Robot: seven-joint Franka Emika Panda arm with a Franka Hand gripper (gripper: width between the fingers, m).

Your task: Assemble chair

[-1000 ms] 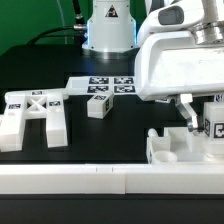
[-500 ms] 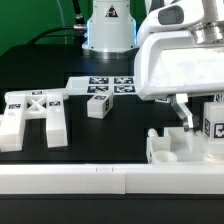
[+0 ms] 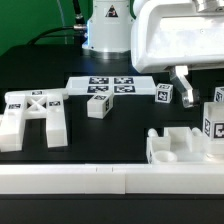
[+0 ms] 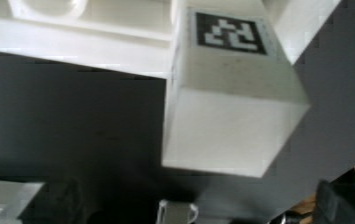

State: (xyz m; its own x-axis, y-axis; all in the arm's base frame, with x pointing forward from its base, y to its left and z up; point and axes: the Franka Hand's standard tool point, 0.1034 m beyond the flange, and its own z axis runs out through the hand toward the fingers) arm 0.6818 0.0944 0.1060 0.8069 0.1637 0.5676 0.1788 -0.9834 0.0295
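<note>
Open table (image 3: 112, 140) between X-braced frame (image 3: 32, 113) and seat block (image 3: 175, 148); small tagged block (image 3: 97, 106) behind.

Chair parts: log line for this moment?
pincer clear of parts, open | leg upright by seat block | X-braced frame at exterior view's left

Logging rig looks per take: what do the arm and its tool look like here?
The arm is glossy white with bulky, rounded casing. Its base is white too, with a small dark marking. A slim pale-grey finger shows beneath the casing. Black cables run into the base.
</note>
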